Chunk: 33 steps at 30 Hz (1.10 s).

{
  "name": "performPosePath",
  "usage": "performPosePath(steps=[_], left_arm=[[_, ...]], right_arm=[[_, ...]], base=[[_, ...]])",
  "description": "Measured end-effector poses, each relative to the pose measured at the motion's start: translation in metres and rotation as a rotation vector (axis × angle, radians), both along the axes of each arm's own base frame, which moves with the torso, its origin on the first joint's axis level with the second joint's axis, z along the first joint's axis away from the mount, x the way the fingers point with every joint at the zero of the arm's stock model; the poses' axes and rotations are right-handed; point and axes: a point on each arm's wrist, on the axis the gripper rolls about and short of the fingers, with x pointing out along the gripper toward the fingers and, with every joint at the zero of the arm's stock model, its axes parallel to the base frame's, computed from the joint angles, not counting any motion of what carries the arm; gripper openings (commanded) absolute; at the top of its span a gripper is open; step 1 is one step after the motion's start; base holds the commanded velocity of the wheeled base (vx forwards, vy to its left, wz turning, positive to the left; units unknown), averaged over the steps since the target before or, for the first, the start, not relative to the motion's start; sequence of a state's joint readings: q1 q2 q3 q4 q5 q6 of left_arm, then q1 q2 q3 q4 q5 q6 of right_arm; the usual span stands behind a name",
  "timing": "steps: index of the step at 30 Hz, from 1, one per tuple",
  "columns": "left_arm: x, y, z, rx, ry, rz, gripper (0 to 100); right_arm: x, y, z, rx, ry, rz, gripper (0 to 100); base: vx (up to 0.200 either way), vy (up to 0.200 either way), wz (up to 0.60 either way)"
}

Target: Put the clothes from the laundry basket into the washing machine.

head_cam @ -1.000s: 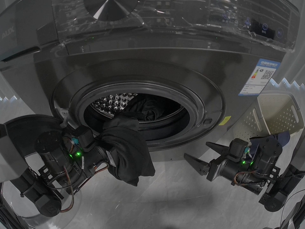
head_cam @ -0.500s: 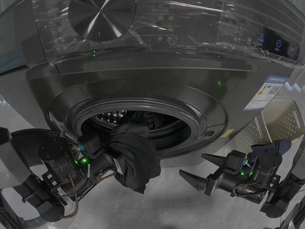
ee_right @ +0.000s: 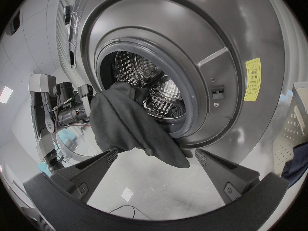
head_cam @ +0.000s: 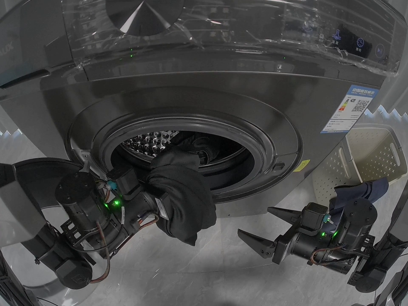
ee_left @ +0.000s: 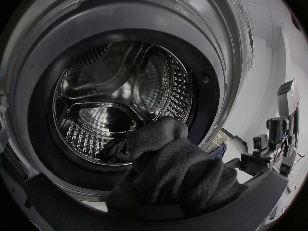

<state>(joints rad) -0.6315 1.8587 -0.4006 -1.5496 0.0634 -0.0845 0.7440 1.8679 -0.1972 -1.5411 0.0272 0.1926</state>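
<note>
Firstly, in the head view, the left tool (head_cam: 172, 194) is seen at lower left, swathed in a black garment (head_cam: 189, 205) at the lower rim of the washing machine (head_cam: 238, 86) opening; the garment is clamped. The right tool (head_cam: 253, 222) is spread wide and empty at lower right, below the laundry basket (head_cam: 374, 149). In the left wrist view, the garment is bunched at lower centre before the drum (ee_left: 128, 81), where another dark cloth (ee_left: 112, 149) lies. In the right wrist view, it is draped at centre left.
</note>
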Motion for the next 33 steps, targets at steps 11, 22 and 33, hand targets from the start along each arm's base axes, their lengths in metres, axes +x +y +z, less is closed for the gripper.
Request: performPosePath(steps=[11,22,33], left_arm=[[0.05,-0.027,-0.005,-0.04,-0.049,0.017,0],[0.117,-0.046,-0.021,-0.061,-0.074,0.083,0],[0.183,-0.055,0.006,-0.131,-0.106,0.2,0]], right_arm=[[-0.004,0.004,-0.001,-0.003,0.005,0.021,100],[-0.005,0.005,-0.002,-0.006,0.009,0.024,100],[-0.005,0.006,-0.003,-0.006,0.009,0.026,100]], base=[[0.0,0.0,0.0],[0.0,0.0,0.0],[0.0,0.0,0.0]])
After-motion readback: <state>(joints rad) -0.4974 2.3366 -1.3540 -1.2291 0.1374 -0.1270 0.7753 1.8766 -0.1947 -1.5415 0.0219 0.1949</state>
